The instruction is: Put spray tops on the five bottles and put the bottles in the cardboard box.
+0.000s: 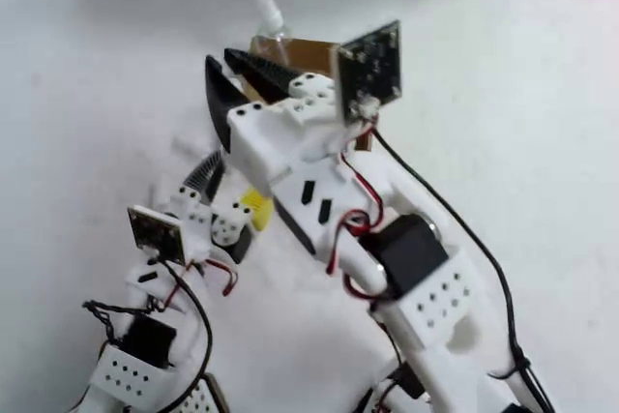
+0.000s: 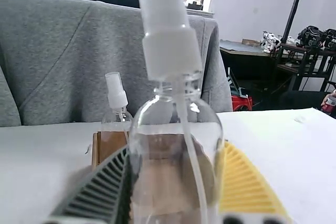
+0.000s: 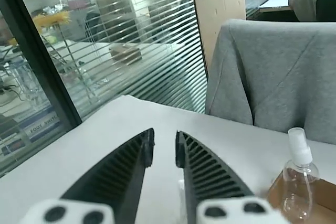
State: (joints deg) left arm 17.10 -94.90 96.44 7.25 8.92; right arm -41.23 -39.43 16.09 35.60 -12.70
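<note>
From the left wrist, the left gripper (image 2: 175,156) grips a spray-topped bottle (image 2: 176,124); the right gripper (image 3: 164,148) hangs narrowly parted, empty.

We see a clear, glossy plastic bottle (image 2: 176,124), its smooth white plastic spray top (image 2: 167,35), a matt brown cardboard box (image 2: 107,148), the left gripper (image 2: 176,153) with ribbed matt plastic fingers (image 2: 102,192), a smooth white table (image 2: 42,171), a soft grey cloth backrest (image 2: 52,66).
</note>
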